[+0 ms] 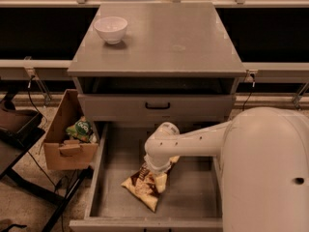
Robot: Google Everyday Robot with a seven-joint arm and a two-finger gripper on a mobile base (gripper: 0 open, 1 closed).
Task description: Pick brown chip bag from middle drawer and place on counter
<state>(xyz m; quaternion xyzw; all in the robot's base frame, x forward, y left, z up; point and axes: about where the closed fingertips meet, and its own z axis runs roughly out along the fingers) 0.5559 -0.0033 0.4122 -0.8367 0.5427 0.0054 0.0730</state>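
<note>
White bowl (pixel 111 29): upright, at rear left corner of the counter (pixel 174 47). Closed grey drawer front (pixel 116 109) with black handle (pixel 158 106): directly below that slab. Open cardboard box (pixel 65 153): just left of the middle drawer (pixel 115 170). Green packet (pixel 81 128): inside box. Black stand (pixel 17 129): far left.

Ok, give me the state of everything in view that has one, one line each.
middle drawer: pulled open.
brown chip bag: lying on the drawer floor, not yet on the counter.
gripper: down in the drawer, at the bag's upper end.
upper drawer front: shut.
white bowl: upright on the counter, near a far corner.
cardboard box: open-topped, beside the drawer, green packet inside.
</note>
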